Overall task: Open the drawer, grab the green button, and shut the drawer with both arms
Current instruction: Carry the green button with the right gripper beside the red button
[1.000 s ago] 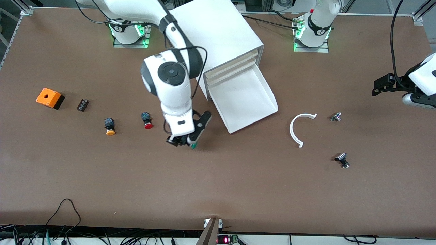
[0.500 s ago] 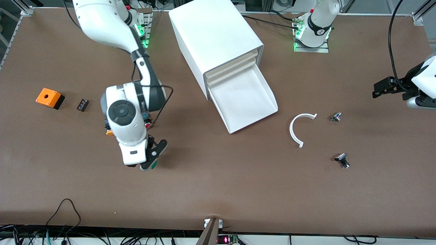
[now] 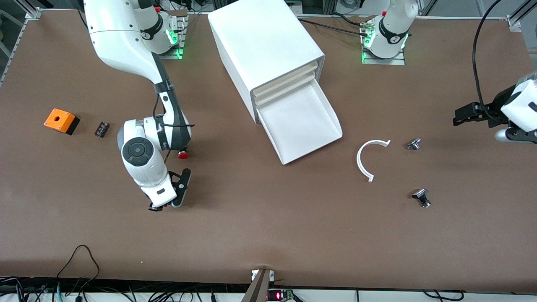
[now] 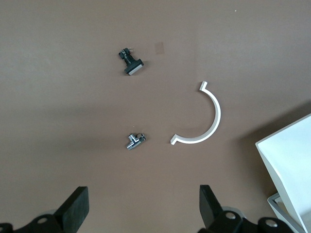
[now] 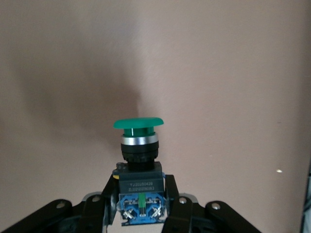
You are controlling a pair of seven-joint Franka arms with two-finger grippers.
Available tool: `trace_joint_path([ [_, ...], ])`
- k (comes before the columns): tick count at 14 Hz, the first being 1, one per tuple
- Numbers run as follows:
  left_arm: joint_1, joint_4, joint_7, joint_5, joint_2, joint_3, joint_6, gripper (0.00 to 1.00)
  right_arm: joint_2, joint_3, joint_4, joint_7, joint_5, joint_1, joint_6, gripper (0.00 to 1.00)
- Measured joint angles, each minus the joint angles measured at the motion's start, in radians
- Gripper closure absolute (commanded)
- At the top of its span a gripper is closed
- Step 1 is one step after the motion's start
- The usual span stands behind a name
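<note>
Between the right gripper's (image 5: pixel 141 204) closed fingers (image 5: pixel 171 196) sits the button (image 5: pixel 139 145), clamped at its black blocky body with the round green cap pointing away from the wrist. That gripper (image 3: pixel 163 205) hangs over bare tabletop (image 3: pixel 260 235) toward the right arm's end, with the red-capped button (image 3: pixel 183 154) lying on the tabletop close by, partly hidden under the arm's wrist. An orange box (image 3: pixel 61 121) and a small dark block (image 3: pixel 101 128) lie well apart from those fingers, nearer the table's edge at that end.

Toward the left arm's end, the left gripper (image 3: pixel 461 115) waits in the air with its fingers (image 4: pixel 75 208) spread wide and nothing between them. Under and ahead of those fingers lie a white C-shaped clip (image 4: pixel 204 121), a small metal fitting (image 4: pixel 133 141) just beside the clip, and a dark fitting (image 4: pixel 131 63) apart from both.

The drawer (image 3: pixel 300 126) stands pulled out of the white cabinet (image 3: pixel 264 42), between the two grippers.
</note>
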Motion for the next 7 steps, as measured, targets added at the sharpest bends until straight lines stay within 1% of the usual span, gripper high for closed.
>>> trace_joint_path([
  [2,-0.002,-0.001,0.000,0.000,0.047,0.000,-0.004,0.00,-0.001,0.000,-0.062,-0.062,0.002,-0.003,0.065,0.72],
  [4,-0.003,0.002,0.015,0.000,0.101,-0.001,-0.002,0.00,-0.002,0.001,-0.131,-0.103,0.010,-0.003,0.158,0.72],
  [6,-0.006,0.006,0.041,-0.002,0.128,-0.004,-0.002,0.00,-0.003,0.001,-0.187,-0.128,0.015,-0.005,0.240,0.72],
  [7,-0.010,0.007,0.042,-0.010,0.135,-0.008,-0.002,0.00,-0.004,0.001,-0.213,-0.131,0.015,-0.006,0.286,0.63],
])
